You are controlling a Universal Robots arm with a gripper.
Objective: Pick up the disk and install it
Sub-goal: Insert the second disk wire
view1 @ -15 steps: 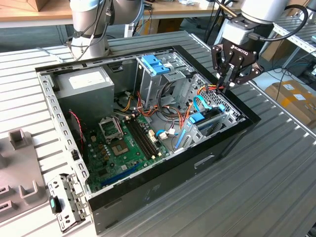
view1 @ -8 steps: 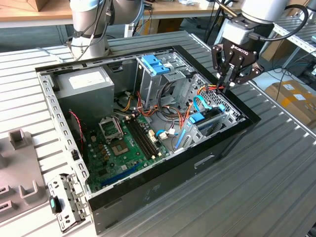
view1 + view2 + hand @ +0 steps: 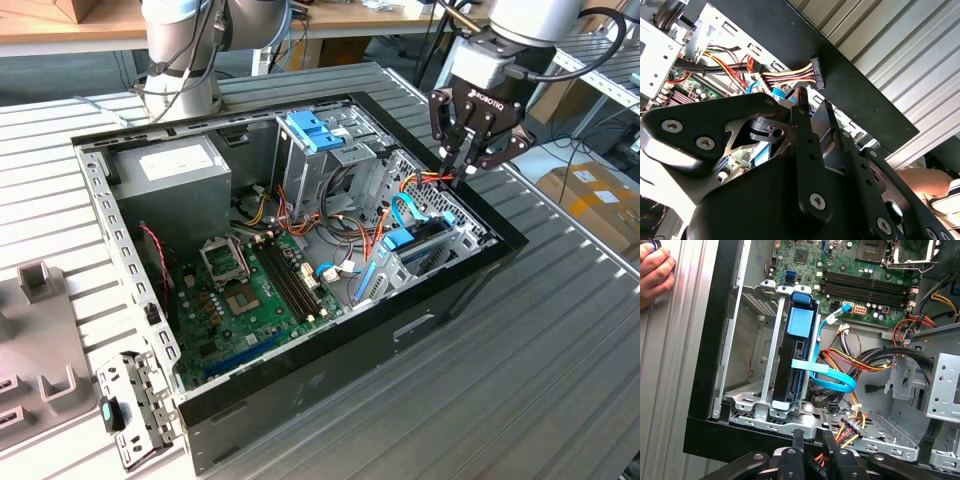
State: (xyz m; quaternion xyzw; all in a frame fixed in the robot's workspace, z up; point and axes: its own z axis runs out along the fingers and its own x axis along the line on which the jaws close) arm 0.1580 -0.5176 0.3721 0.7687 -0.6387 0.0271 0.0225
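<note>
Gripper (image 3: pixel 462 165) partly open, pinching a power cable connector (image 3: pixel 816 72) above the seated disk (image 3: pixel 799 355) — tugging risks straining wires.

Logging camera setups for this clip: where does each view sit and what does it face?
Exterior view: off the arm, above, facing the open computer case; end effector over its far corner.
First wrist view: on the arm, looking down at the disk in its bay.
Second wrist view: behind the end effector, facing the power plug.
All share the case.
</note>
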